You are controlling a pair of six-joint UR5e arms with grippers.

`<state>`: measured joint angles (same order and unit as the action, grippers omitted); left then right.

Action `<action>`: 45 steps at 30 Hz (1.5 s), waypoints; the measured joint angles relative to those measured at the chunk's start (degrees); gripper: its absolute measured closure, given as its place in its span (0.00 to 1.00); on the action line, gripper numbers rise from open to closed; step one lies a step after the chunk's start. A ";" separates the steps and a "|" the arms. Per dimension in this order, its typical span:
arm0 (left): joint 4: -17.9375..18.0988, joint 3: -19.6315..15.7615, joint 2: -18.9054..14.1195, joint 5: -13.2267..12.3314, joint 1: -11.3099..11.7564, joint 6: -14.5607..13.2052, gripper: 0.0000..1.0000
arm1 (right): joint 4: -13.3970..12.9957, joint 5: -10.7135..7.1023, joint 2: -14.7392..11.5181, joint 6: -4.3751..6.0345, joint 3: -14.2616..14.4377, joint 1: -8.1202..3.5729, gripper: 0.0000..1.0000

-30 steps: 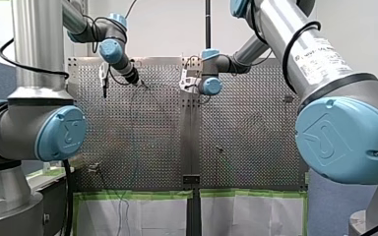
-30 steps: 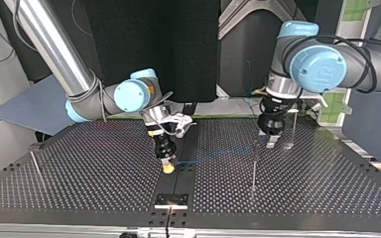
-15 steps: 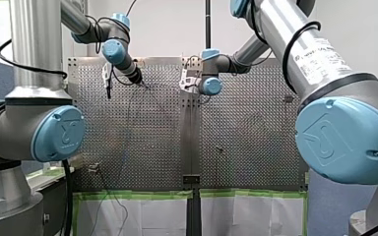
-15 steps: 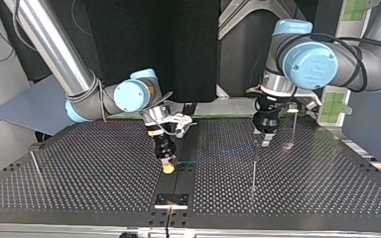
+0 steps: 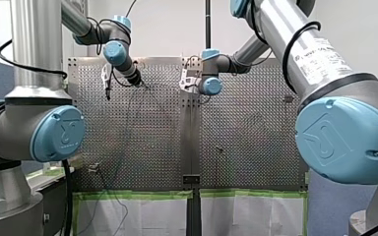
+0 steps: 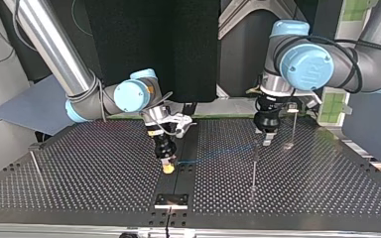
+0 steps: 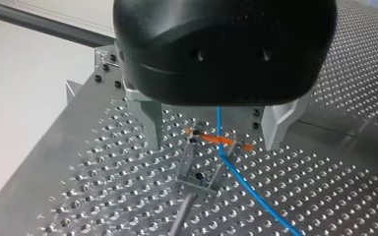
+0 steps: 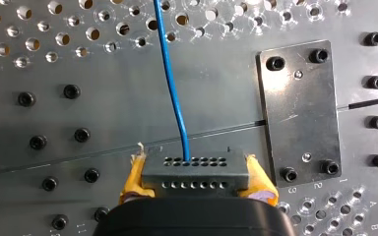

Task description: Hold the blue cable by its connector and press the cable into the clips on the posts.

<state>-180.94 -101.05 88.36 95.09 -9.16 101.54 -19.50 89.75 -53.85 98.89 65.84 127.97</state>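
I see a blue cable (image 8: 174,88) and a dark grey connector (image 8: 197,173) dotted with holes. My right gripper (image 8: 194,161) has yellow pads (image 8: 134,178).

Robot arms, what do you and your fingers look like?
My left arm and right arm are silver tubes with light-blue caps and black cables. My right gripper is black with yellow-padded fingers; my left gripper is black with bare metal fingers.

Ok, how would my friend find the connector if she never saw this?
Start at the big holey metal table and find my right gripper, the one with yellow pads. Pinched between those pads is the connector: a small dark grey block with two rows of tiny holes, and the blue cable grows out of it.
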 joint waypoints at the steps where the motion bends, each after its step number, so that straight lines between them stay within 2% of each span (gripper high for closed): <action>1: -0.01 0.00 0.06 0.04 0.00 -0.04 0.00 | 0.02 0.00 0.00 0.00 0.02 0.00 1.00; 8: 0.10 0.00 0.16 0.09 0.00 -1.20 0.00 | 0.05 0.00 0.00 0.00 0.02 0.00 1.00; 17: 2.64 0.00 0.18 1.07 -0.57 -5.41 0.00 | -0.10 -0.01 0.00 -0.01 0.00 -0.01 1.00; 24: 6.33 0.03 0.80 4.95 -3.64 -8.81 0.00 | -0.11 -0.24 0.00 0.00 0.02 0.03 1.00; 29: 7.22 0.51 2.78 7.50 -6.17 -8.99 0.00 | -0.10 -0.26 0.00 0.13 0.02 -0.01 1.00; 34: 7.64 2.72 5.35 10.24 -8.89 -8.56 0.00 | -0.04 -0.26 0.00 0.25 0.03 -0.04 1.00; 39: 8.42 4.47 6.37 12.89 -11.29 -8.26 0.00 | -0.07 -0.26 0.00 0.31 0.02 -0.04 1.00; 45: 9.50 5.56 8.04 16.00 -12.12 -8.36 0.00 | -0.18 -0.34 0.00 0.32 -0.03 -0.05 1.00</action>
<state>-171.44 -95.50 96.39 111.10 -21.28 93.18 -19.68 89.40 -53.85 99.21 65.81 127.93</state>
